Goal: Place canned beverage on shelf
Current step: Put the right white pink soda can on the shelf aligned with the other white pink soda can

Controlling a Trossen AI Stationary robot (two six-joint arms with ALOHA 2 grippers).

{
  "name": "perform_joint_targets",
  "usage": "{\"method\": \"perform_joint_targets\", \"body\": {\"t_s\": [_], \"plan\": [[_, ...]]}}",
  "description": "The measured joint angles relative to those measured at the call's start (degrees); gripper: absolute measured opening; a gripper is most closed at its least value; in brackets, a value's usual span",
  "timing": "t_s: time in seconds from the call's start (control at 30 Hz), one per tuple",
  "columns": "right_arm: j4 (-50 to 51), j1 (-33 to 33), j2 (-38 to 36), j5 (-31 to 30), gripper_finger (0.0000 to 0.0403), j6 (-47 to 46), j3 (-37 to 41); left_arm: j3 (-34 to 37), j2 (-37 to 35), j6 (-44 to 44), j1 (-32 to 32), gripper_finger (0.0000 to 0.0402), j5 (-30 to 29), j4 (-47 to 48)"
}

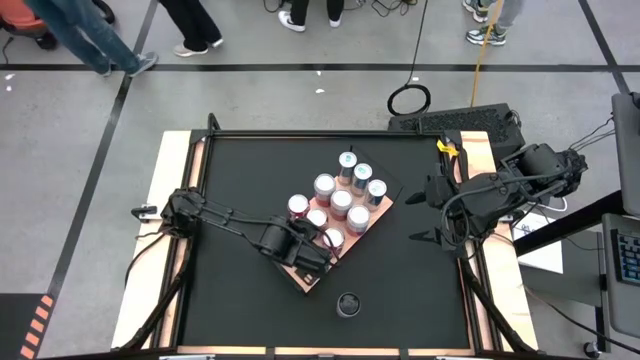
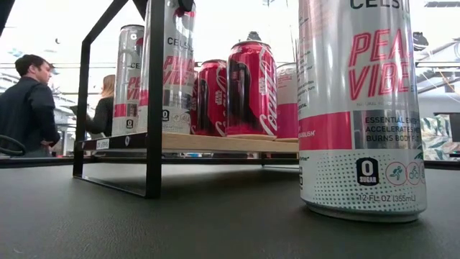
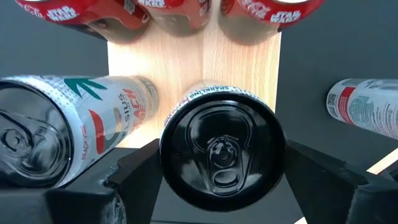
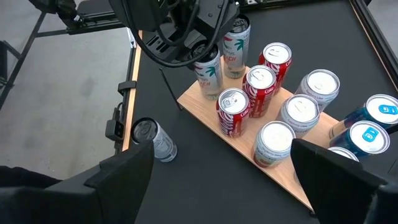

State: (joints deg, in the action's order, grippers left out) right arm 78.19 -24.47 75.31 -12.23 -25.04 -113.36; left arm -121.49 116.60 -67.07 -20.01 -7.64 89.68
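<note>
The shelf (image 3: pixel 186 62) is a light wooden board on a black frame, lying slantwise mid-table (image 1: pixel 372 222). Several cans stand on it: red (image 4: pixel 260 84), white (image 4: pixel 301 112) and blue (image 4: pixel 367 134). At its near-left end stands a black-topped can (image 3: pixel 217 152), upright on its base. My left gripper (image 1: pixel 308 265) points down over this can, open. One finger (image 3: pixel 134 168) stands on each side of the can. The can's top hides their inner faces. My right gripper (image 4: pixel 230 186) waits open at the table's right side (image 1: pixel 418 218), holding nothing.
Another black-topped can (image 1: pixel 347 303) stands alone on the black tabletop near the front edge, and looms large in the low view (image 2: pixel 359 108). A white peach can (image 3: pixel 68 124) stands close beside the can under my left gripper. People walk beyond the far edge (image 1: pixel 100 40).
</note>
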Motion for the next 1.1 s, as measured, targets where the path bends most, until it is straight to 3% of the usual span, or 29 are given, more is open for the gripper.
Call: {"method": "perform_joint_targets", "body": {"t_s": [1.1], "plan": [[-0.3, 0.0, 0.0, 0.0, 0.0357, -0.3, 0.0, -6.8, -0.5, -0.2, 1.4, 0.0311, 1.4, 0.3]]}}
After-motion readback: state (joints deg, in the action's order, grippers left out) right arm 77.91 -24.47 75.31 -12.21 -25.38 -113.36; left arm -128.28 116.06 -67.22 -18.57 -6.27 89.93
